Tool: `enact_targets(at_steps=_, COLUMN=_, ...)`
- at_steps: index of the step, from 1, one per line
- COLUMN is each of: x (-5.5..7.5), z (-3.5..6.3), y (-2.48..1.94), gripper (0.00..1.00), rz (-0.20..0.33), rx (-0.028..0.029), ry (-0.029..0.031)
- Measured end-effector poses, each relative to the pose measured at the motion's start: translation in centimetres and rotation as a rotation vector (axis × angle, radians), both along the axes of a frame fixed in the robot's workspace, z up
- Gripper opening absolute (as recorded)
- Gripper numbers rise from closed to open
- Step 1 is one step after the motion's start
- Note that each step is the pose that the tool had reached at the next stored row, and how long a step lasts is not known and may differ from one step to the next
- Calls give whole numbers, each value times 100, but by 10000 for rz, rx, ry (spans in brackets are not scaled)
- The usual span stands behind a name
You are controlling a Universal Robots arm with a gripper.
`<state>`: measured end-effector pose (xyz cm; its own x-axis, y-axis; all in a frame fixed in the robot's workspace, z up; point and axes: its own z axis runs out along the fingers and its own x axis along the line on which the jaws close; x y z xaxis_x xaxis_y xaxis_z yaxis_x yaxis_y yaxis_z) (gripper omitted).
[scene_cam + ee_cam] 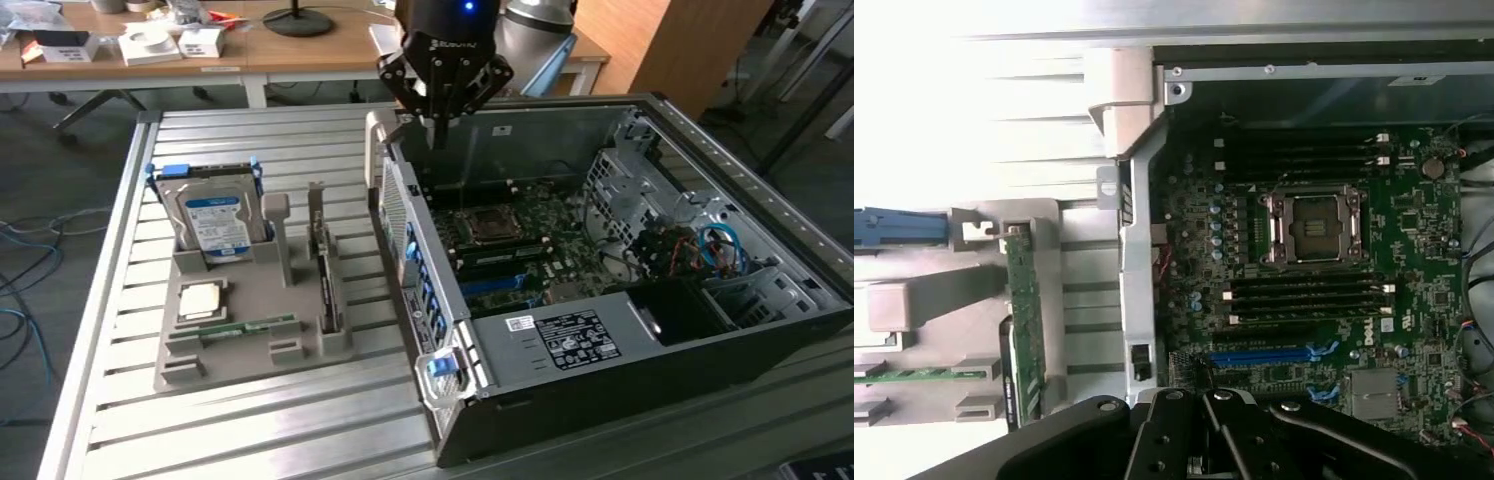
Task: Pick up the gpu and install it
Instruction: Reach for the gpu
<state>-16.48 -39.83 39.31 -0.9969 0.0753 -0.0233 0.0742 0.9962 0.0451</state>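
Observation:
The gpu point(322, 265) stands on edge in a slot of the grey holder point(254, 362) on the exterior view's left, its grey bracket at the far end. In the wrist view the gpu point(1024, 335) shows as a long thin green-edged card. My gripper point(434, 128) hangs shut over the far left corner of the open computer case point(601, 340), above the motherboard point(521, 235), with nothing between its fingers. It is apart from the gpu, to that card's right and further back. The black fingers point(1184, 440) hang high above the motherboard, well away from its blue slot point(1274, 355).
The holder also carries a silver hard drive point(214, 220), a processor chip point(203, 300) and a slim green memory stick point(247, 327). The slatted metal table point(267, 430) runs around the holder and case. A desk with boxes point(147, 45) stands behind.

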Motion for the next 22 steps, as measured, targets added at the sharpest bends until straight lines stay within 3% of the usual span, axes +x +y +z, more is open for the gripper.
enact_targets(at_steps=22, x=-561, z=-1, y=25, gripper=11, rz=1, rx=0, ry=0)
